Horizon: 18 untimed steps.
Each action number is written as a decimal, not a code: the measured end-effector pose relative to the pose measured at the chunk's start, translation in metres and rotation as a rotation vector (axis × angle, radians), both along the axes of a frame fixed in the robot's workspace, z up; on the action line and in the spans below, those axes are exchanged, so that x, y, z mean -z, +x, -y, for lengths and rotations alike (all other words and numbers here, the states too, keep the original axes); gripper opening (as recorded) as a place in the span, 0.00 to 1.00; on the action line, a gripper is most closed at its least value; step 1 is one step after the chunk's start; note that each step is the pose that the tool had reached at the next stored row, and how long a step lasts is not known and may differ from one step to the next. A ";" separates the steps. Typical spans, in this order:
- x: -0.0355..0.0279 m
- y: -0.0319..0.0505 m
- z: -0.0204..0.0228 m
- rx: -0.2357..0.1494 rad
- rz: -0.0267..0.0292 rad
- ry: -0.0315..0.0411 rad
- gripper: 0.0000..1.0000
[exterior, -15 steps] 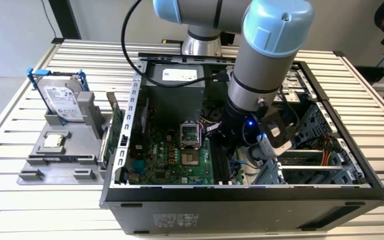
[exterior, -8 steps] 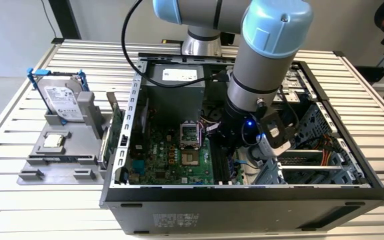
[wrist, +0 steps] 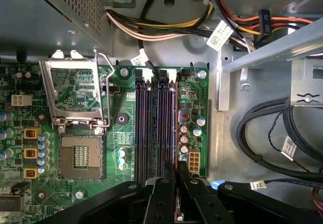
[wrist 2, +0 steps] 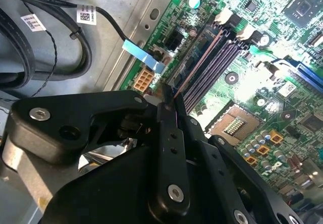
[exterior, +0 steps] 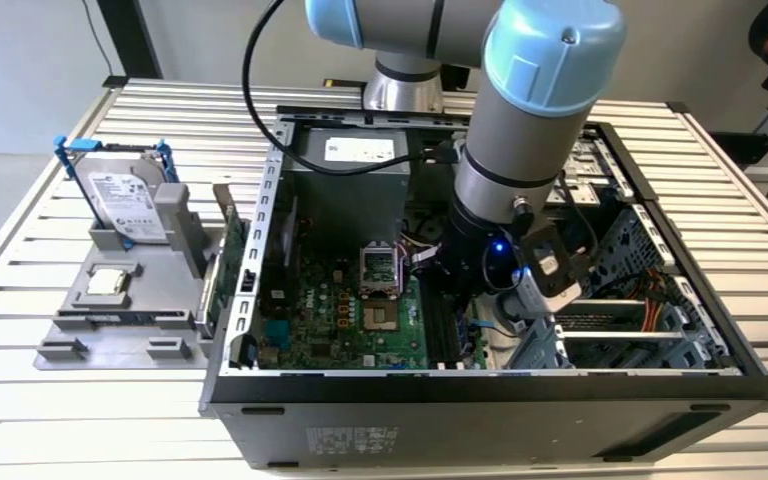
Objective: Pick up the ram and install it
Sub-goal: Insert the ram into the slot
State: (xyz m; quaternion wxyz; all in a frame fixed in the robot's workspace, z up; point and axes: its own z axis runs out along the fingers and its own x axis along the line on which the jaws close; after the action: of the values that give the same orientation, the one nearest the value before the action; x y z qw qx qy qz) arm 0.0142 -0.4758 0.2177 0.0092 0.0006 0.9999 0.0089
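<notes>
On the exterior view's left, a hard drive point(exterior: 128, 203) in a blue frame is standing on a grey holder point(exterior: 131, 300), with a green expansion card point(exterior: 233, 262) leaning just beside the open computer case point(exterior: 491, 395). Everything is resting on a slatted metal table point(exterior: 37, 400). Inside the case, the gripper point(wrist: 176, 176) is pinching the ram point(wrist 2: 198, 62), a thin dark stick sitting edge-on in the motherboard's point(wrist: 123, 133) outermost memory slot, beside black cables point(wrist: 262, 133).
</notes>
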 end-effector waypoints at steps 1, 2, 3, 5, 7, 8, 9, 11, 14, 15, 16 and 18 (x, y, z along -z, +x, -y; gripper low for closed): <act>-0.0002 0.0000 0.0001 0.000 -0.0001 -0.0002 0.00; -0.0003 0.0000 0.0001 0.000 -0.0001 -0.0002 0.00; -0.0004 0.0000 0.0001 0.000 -0.0001 -0.0003 0.00; -0.0011 -0.0001 0.0001 0.001 -0.0002 -0.0007 0.00; -0.0035 -0.0001 0.0001 0.001 -0.0003 -0.0006 0.00; -0.0048 -0.0001 0.0001 0.001 -0.0003 -0.0004 0.00; -0.0054 -0.0002 0.0000 0.002 -0.0004 -0.0003 0.00; -0.0053 -0.0010 0.0000 0.005 -0.0004 -0.0002 0.00; -0.0053 -0.0021 0.0001 0.012 -0.0004 -0.0005 0.00; -0.0048 -0.0022 0.0001 0.014 -0.0004 -0.0002 0.00; -0.0040 -0.0022 0.0000 0.015 -0.0004 -0.0002 0.00; -0.0007 -0.0022 0.0001 0.019 -0.0004 -0.0004 0.00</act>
State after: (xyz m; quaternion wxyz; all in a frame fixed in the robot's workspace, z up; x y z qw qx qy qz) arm 0.0119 -0.4759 0.2184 0.0091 0.0101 0.9999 0.0087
